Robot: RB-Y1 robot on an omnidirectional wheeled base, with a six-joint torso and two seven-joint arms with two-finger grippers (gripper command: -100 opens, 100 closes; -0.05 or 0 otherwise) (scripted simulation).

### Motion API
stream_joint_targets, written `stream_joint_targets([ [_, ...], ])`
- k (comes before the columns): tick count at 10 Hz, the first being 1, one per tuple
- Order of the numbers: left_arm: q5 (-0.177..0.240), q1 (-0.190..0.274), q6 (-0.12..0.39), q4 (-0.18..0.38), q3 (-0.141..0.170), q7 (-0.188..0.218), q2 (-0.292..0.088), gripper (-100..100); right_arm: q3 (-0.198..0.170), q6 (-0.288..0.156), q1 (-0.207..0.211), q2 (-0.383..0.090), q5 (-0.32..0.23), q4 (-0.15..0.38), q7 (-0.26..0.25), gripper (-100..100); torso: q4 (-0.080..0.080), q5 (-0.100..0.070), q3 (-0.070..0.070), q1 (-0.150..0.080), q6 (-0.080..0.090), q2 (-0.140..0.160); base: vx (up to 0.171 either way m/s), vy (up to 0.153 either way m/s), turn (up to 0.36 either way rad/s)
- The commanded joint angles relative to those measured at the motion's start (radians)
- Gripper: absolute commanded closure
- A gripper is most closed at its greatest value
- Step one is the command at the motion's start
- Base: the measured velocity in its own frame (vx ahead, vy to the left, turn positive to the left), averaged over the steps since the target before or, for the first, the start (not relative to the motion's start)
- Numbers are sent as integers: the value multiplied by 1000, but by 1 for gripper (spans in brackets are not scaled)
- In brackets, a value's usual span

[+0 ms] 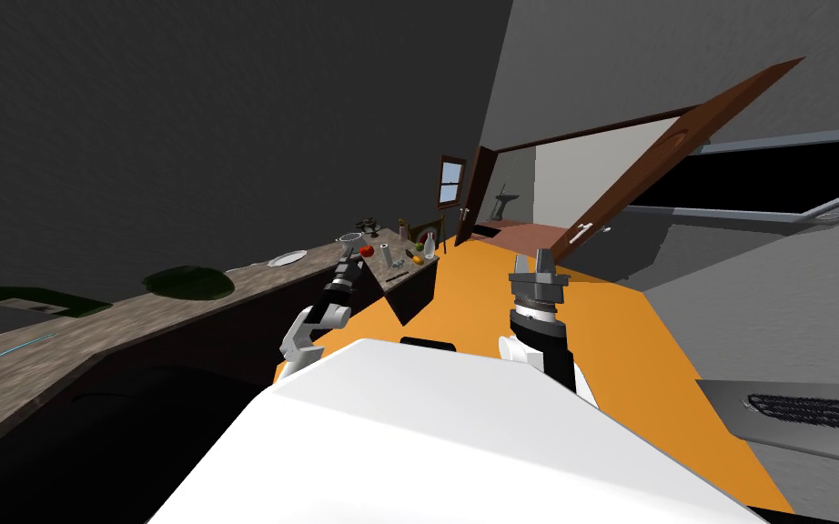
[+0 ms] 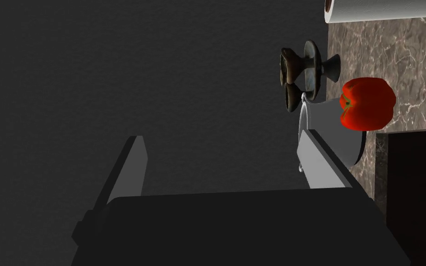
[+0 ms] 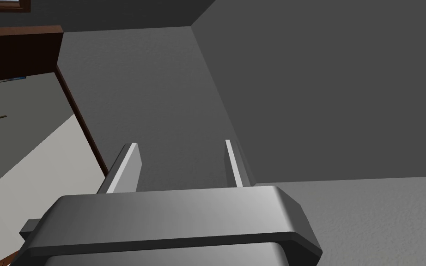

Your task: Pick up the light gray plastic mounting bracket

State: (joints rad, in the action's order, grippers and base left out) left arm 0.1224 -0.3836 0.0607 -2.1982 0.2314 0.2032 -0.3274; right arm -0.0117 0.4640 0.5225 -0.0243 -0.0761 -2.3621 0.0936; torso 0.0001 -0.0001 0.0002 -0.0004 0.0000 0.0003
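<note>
The light grey mounting bracket is too small to single out, its long axis included. It likely lies among small clutter [image 1: 394, 262] on the brown marbled stone counter [image 1: 181, 314], just ahead of the left gripper [image 1: 350, 266], spread and empty beside a glossy red bell pepper [image 2: 367, 104]. The right gripper [image 1: 536, 264], likewise spread, is farther off.

- The whole scene is dim; the walls are dark grey, and the robot's white body is the brightest surface.
- Paler light lies in the room beyond the doorway [image 1: 577, 177].
- The wide lens splays the walls toward the corners, and the picture is rolled.
- In the left wrist view the red pepper [image 2: 367, 104] glows against the grey pot and marbled counter.
- The right gripper [image 3: 179, 144] has a soft sheen on its body.
</note>
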Motion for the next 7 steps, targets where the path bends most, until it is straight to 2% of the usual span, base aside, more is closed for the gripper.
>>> stream_joint_targets([
  [1, 25, 13, 50, 17, 18, 12, -28, -100, 0, 0, 0, 0, 0, 0, 0, 0, 0, 0, 0, 0, 0, 0, -7, -24, -22],
  [3, 25, 13, 97, 17, 18, 12, -28, -100, 0, 0, 0, 0, 0, 0, 0, 0, 0, 0, 0, -1, 0, 0, -3, -15, -3],
  [4, 51, 19, 130, 30, 37, 26, -56, -100, 0, 0, 0, 0, 0, 0, 0, 0, 0, 0, 0, 0, 0, 0, 3, -22, -24],
  [6, 51, 19, 177, 30, 37, 26, -56, -100, 0, 0, 0, 0, 0, 0, 0, 0, 0, 0, 0, -1, 0, -1, 1, -17, -5],
  [7, 79, 25, 212, 44, 56, 40, -83, -100, 0, 0, 0, 0, 0, 0, 0, 0, 0, 0, 0, 0, 0, -1, 8, -27, -36],
])
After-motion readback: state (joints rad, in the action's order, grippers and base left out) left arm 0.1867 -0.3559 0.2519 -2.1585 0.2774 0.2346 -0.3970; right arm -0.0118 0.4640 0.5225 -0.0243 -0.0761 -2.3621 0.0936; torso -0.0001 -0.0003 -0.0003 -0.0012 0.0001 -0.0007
